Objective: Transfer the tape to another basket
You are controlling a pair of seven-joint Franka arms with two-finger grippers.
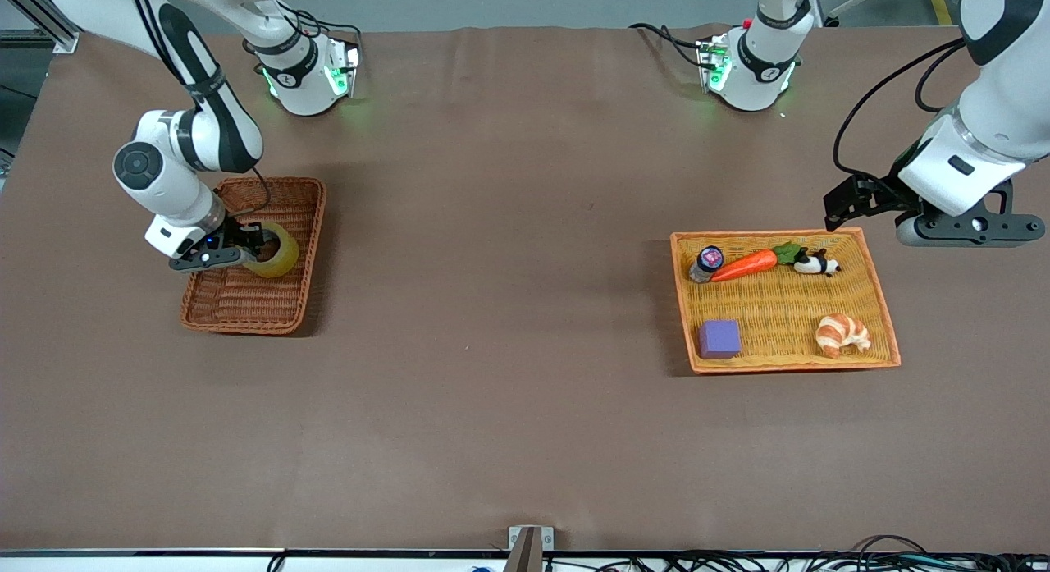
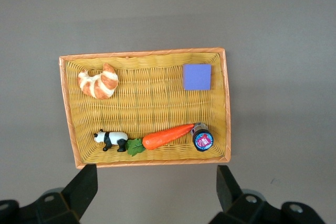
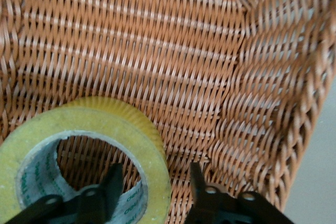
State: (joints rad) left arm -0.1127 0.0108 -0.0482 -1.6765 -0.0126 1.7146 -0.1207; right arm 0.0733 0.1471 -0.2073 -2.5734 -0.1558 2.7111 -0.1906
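Observation:
The tape [image 1: 277,253], a yellowish translucent ring, lies flat inside the reddish-brown wicker basket [image 1: 238,301] at the right arm's end of the table. My right gripper [image 1: 250,249] is down in the basket at the tape. In the right wrist view the tape [image 3: 84,129] lies on the basket's weave [image 3: 157,51]. The right gripper [image 3: 156,174] is open: one finger is in the ring's hole, the other outside the ring with a small gap. My left gripper [image 1: 841,207] is open and empty, in the air over the farther edge of the yellow tray; it waits.
The wide orange-yellow wicker tray [image 1: 787,309] at the left arm's end holds a carrot [image 1: 745,265], a small panda [image 1: 816,264], a round-capped jar [image 1: 707,260], a purple block [image 1: 719,339] and a croissant [image 1: 842,334]. It also shows in the left wrist view [image 2: 152,98], past the left gripper [image 2: 156,177].

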